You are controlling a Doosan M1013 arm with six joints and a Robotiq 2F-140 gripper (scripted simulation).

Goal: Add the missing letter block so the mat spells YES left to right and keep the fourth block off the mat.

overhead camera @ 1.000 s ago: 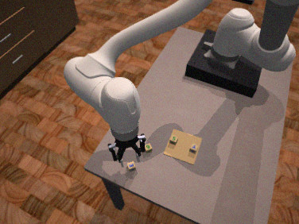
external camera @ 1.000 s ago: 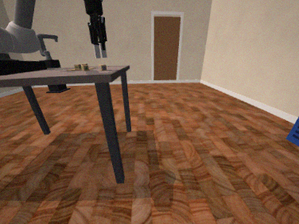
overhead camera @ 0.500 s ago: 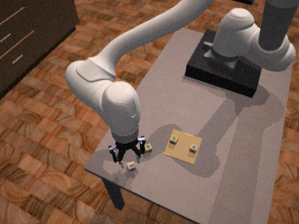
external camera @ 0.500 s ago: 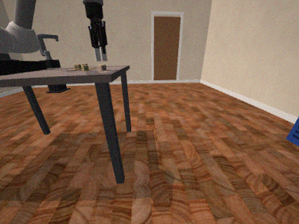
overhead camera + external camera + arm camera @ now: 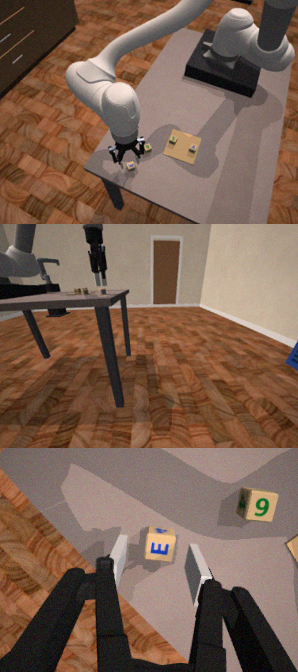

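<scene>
The wooden block with a blue E lies on the table near its front left corner, off the tan mat. In the wrist view the E block sits between and below my fingers. My gripper hangs just above it, partly open and empty; it also shows in the wrist view and the exterior view. On the mat stand a block with a green S and a block with a blue letter that I cannot read. A block with a green 9 lies off the mat, beside its left edge.
The table's edge and the wooden floor lie close to the left of the E block. The 9 block is to the right of my fingers. The arm's dark base stands at the far end of the table.
</scene>
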